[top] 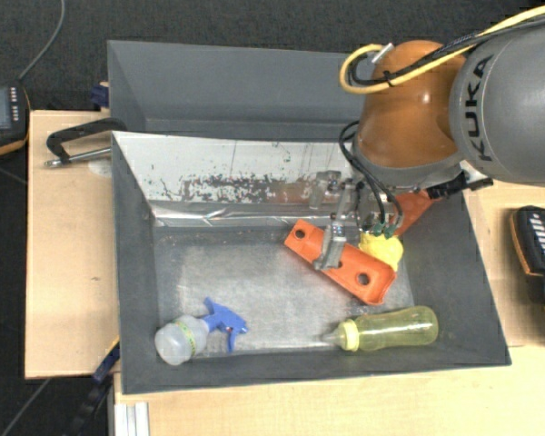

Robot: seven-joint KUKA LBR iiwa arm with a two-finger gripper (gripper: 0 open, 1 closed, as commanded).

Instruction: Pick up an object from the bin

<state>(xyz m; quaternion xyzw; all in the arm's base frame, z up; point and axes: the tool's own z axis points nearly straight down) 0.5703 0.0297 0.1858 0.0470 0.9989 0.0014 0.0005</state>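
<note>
**Gripper (331,242) low over orange bracket (359,275)**

Grey bin (132,262). Bracket lies flat, right of centre, under the gripper; open or closed, cannot tell. Yellowish bottle (391,327) front right, spray bottle (193,334) front left, yellow piece (384,249) touching bracket.

We are seeing fairly bright, even light falling from above on the grey bin (254,289). Its back wall is throwing back a pale, streaky glare, and its floor is shining softly. The arm's orange cover (407,107) is catching a broad gloss on top. Soft shadow is pooling beneath the arm (513,89), and the ground beyond the bin is lying dark.
</note>
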